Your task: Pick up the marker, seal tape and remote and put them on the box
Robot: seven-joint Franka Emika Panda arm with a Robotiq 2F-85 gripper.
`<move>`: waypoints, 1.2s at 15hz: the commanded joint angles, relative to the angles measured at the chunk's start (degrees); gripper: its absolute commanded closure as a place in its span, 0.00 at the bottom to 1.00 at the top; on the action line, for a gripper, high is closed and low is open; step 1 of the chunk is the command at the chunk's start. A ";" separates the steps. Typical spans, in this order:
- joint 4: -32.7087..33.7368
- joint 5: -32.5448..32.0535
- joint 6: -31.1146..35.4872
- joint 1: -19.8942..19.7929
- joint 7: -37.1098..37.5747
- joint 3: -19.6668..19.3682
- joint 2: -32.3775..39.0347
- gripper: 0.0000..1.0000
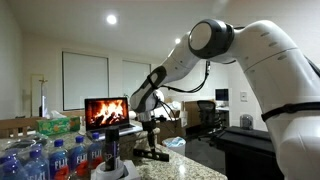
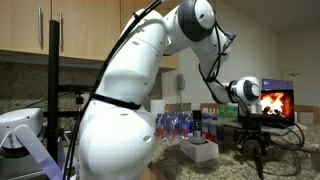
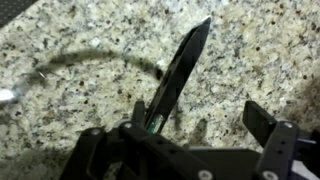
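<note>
In the wrist view the remote [image 3: 180, 72], a long slim black bar, lies on the speckled granite counter [image 3: 80, 110] and points away to the upper right. My gripper [image 3: 200, 118] is open above it. Its left finger is over the remote's near end and its right finger stands well apart over bare counter. In both exterior views the gripper [image 1: 152, 138] [image 2: 252, 142] hangs low over the counter. The low white box [image 1: 113, 166] [image 2: 200, 150] with a dark patch on top stands close by. I cannot make out the marker or the seal tape.
Several water bottles [image 1: 50, 155] [image 2: 175, 125] stand in a pack beside the box. A green tissue box [image 1: 58, 125] sits behind them. A screen showing a fire [image 1: 105, 110] [image 2: 275, 103] stands at the back. A cable's shadow [image 3: 100, 55] curves across the counter.
</note>
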 commanded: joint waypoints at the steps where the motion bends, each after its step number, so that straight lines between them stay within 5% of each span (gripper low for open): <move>1: -5.59 5.79 3.85 -2.06 0.93 0.65 -3.44 0.00; 10: -8.37 6.10 8.61 -1.54 10.33 -0.94 -6.19 0.00; 18: -7.55 5.99 6.59 0.30 7.48 1.70 -6.73 0.00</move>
